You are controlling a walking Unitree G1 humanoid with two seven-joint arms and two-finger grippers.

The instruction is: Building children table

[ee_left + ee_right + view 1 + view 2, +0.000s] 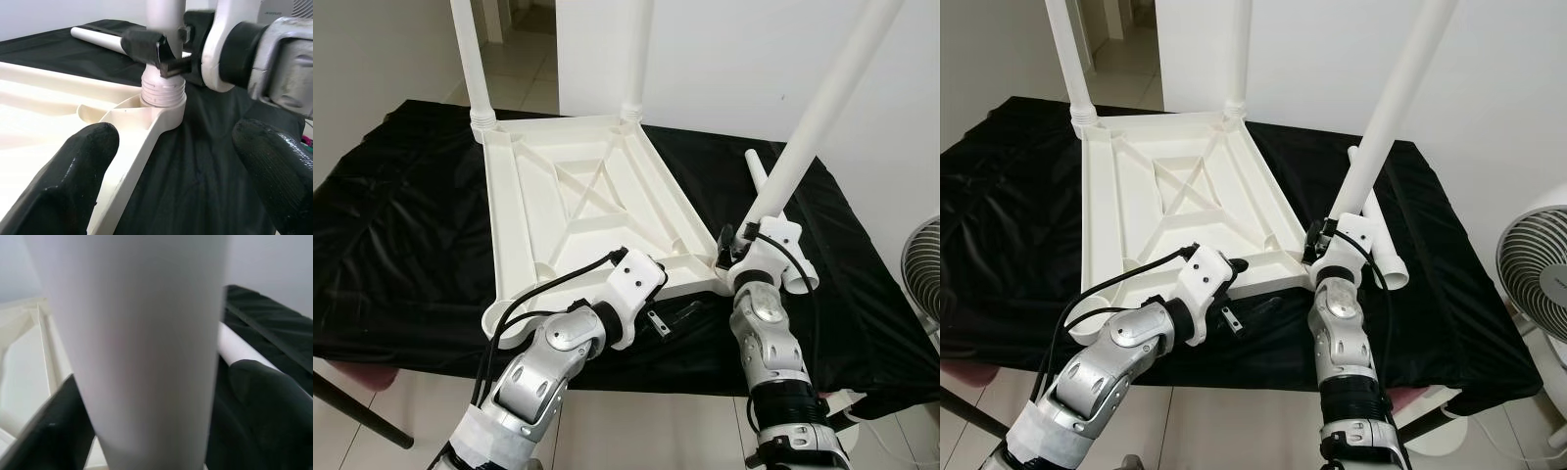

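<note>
White table leg (808,127) between right gripper's open fingers (tilted) at tabletop (578,196) corner

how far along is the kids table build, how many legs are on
Two white legs already stand in the far corner sockets of the upturned tabletop. The right gripper is open around a third leg, tilted, its threaded end at the near right corner socket. The left gripper is open beside that corner. A fourth leg lies on the black cloth, not yet fitted.
</note>
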